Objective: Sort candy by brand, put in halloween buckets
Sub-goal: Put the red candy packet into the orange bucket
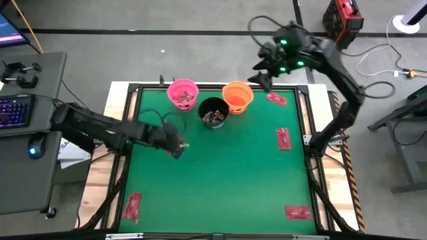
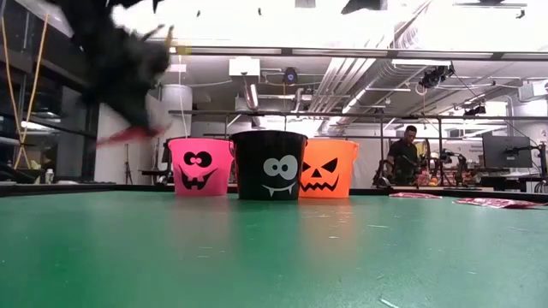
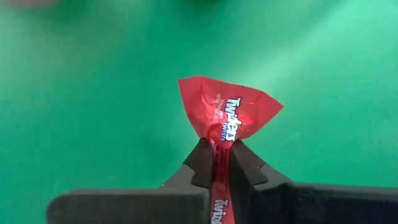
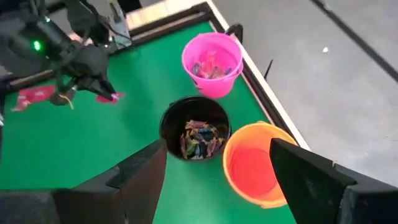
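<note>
I have the left gripper [image 3: 221, 165] pinching a red packet [image 3: 229, 114] by its middle, clear of the mat [image 1: 220, 180], so it can travel to the buckets. The right gripper [image 4: 217, 168] waits spread above the orange bucket [image 4: 258, 165], out of the way.

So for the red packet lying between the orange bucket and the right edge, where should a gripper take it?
The red packet lies flat, long axis running toward the buckets. Judging by that, come straight down and pinch across its narrow width near one end; the open right gripper, hovering beside the orange bucket, is nearest.
</note>
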{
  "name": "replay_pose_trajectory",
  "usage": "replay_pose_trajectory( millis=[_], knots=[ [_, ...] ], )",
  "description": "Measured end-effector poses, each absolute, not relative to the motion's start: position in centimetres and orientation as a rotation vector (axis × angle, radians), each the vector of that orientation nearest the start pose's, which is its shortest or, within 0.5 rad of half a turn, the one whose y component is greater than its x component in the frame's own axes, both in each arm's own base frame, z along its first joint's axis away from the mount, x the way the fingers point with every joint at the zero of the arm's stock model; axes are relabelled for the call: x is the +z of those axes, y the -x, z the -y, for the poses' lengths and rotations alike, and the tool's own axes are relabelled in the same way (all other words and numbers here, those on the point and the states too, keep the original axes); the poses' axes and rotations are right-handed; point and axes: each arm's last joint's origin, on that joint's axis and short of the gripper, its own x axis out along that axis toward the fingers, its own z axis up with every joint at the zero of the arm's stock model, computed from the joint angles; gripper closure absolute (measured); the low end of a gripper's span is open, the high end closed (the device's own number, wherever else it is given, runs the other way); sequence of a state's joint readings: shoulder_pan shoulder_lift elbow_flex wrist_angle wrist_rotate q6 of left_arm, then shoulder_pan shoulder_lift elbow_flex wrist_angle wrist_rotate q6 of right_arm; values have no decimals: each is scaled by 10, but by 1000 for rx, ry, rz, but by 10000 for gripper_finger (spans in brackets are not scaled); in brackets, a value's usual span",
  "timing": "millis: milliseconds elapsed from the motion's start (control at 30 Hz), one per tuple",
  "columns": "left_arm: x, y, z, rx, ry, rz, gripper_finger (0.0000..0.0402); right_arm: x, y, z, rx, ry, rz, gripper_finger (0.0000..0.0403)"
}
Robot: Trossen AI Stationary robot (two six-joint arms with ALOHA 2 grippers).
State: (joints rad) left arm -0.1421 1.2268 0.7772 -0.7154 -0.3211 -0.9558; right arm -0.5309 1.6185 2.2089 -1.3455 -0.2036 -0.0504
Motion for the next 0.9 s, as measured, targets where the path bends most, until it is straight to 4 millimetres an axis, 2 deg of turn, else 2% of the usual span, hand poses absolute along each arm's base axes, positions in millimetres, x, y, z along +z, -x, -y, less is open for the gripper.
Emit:
replay_pose_trajectory(
  millis=[200, 267, 367, 500, 700, 800, 900],
  knots=[
    [280, -248, -14, 517, 370, -724, 400, 514, -199, 97, -385, -228, -625, 124],
    [293, -263, -32, 479, 310, -659, 400, 520, -189, 87, -428, -229, -591, 124],
    [302, -292, -61, 418, 263, -585, 401, 527, -176, 75, -484, -239, -550, 124],
    [306, -338, -94, 332, 222, -514, 401, 530, -166, 65, -562, -244, -536, 124],
    [292, -410, -131, 303, 144, -469, 402, 525, -164, 60, -645, -223, -585, 124],
    [285, -436, -151, 348, 143, -439, 401, 524, -165, 60, -645, -220, -602, 124],
    [274, -452, -168, 406, 142, -434, 394, 523, -165, 60, -644, -222, -611, 124]
  ],
)
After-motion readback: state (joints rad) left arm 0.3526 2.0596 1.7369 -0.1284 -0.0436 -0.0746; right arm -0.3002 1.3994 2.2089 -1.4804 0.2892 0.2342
